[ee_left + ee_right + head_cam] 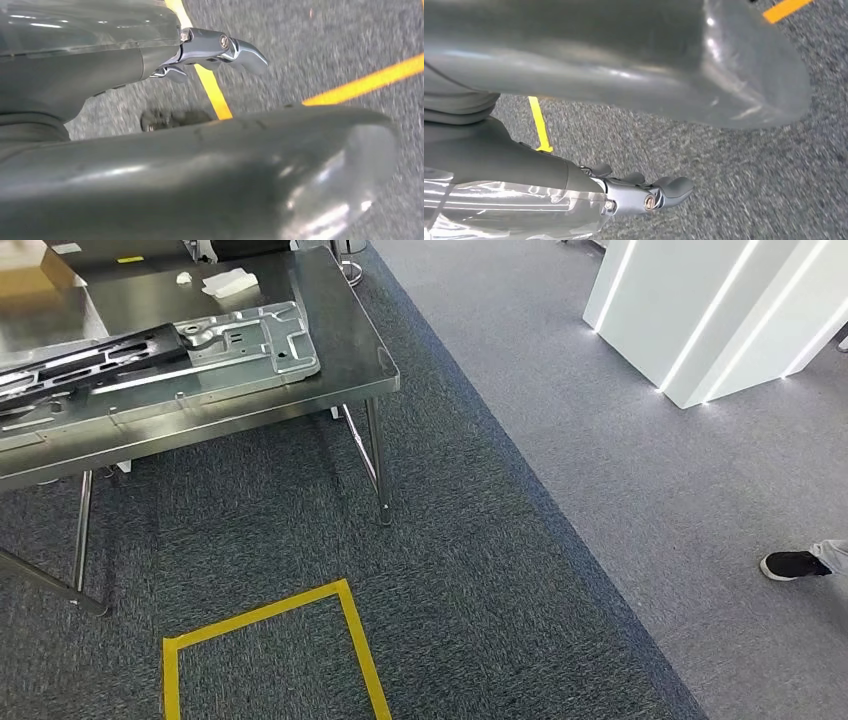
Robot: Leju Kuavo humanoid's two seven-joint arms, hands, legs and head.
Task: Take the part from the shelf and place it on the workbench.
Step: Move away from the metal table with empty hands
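The steel workbench [345, 360] stands at the upper left of the head view. A large silver stamped metal panel [250, 340] lies on it, with a long black part [90, 355] resting across the panel's left end. My left hand [150, 155] hangs over the grey carpet with its fingers [235, 47] stretched out and nothing in it. My right hand [599, 60] hangs the same way, its fingers [666, 189] apart from the thumb and holding nothing.
A yellow tape square [270, 635] marks the dark carpet in front of the bench. Thin bench legs [378, 460] reach the floor. Small white pieces [230, 282] and a cardboard box [30, 275] sit at the bench's back. A person's black shoe [793, 564] and a lit white structure [720, 310] are on the right.
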